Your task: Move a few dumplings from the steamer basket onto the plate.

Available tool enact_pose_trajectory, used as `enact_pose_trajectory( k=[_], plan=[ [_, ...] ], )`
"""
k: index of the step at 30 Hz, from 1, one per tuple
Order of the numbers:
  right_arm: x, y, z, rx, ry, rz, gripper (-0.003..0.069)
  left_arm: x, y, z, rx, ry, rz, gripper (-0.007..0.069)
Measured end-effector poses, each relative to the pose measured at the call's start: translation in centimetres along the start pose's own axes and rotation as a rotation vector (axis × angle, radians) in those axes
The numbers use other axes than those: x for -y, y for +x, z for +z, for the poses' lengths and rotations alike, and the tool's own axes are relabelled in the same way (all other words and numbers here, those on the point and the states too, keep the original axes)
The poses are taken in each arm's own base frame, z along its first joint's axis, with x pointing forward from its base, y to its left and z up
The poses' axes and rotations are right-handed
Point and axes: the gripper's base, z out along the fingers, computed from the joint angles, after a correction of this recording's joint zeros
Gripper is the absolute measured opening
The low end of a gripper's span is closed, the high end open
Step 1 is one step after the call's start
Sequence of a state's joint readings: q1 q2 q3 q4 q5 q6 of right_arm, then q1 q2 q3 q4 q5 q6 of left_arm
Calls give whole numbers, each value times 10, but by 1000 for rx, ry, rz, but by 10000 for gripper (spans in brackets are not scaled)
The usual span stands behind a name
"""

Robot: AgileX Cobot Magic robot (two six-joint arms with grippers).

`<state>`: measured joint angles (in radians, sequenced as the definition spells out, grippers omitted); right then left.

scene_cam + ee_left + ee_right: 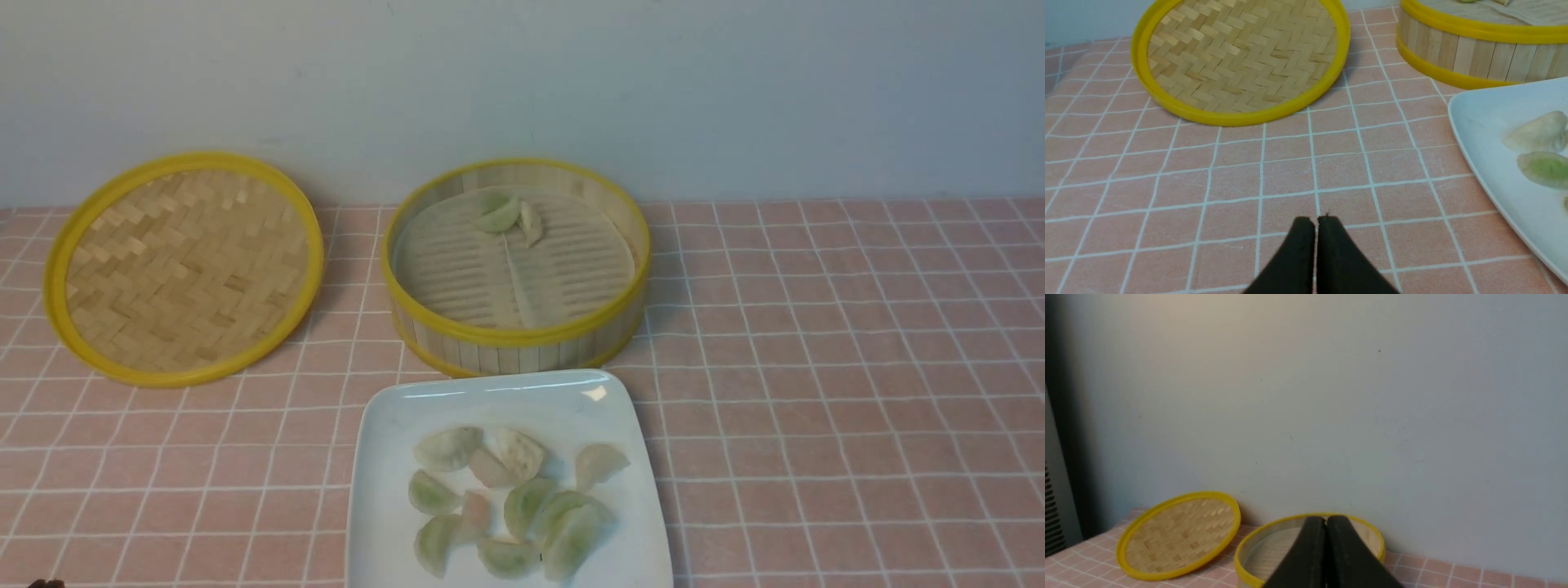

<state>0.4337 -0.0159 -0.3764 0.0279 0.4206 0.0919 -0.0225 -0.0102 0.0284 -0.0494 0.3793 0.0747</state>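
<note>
Jaws of the left gripper (pixel 1316 220) are pressed together with nothing between them, their black tips poised over bare pink-tiled counter (pixel 1290 163) on the near left of the scene. Just beyond them, farther back on the left, the flat woven lid (pixel 1241 57) with its yellow rim sits with its far edge propped against the wall. To the right of these jaws lies the edge of the plate (pixel 1486 134).

Jaws of the right gripper (pixel 1326 520) are likewise closed on nothing, held high enough that the pale wall (pixel 1331 396) fills most of their wrist view, with the far rim of the steamer basket (pixel 1372 535) showing behind the black tips. Neither arm shows in the front view.

In the front view the steamer basket (pixel 522 335) stands at centre, far side of the counter, close to the wall, with the lid to its left. Two dumplings (pixel 510 216) lie touching each other at the far part of its ribbed liner; the rest of the liner is bare. The glossy white plate (pixel 392 457) sits just in front of the basket, its far rim almost at the basket's wall. Roughly ten dumplings (pixel 510 502), pale green, whitish and faintly pink, are clustered on the near half of the plate, several overlapping.
</note>
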Motion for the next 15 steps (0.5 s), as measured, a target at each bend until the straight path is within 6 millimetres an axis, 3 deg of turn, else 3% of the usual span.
enact_pose_trajectory(
  k=[3, 8, 13, 15],
  plan=[
    [4, 12, 4, -30, 83, -29, -15, 0, 0, 0, 0, 0, 0, -6],
    [22, 66, 11, -179, 361, -72, -15, 0, 0, 0, 0, 0, 1, -6],
    [36, 124, 9, -353, 470, -41, -15, 0, 0, 0, 0, 0, 1, -6],
    [36, 127, 9, -353, 472, -40, -15, 0, 0, 0, -1, 0, 1, -6]
  ],
)
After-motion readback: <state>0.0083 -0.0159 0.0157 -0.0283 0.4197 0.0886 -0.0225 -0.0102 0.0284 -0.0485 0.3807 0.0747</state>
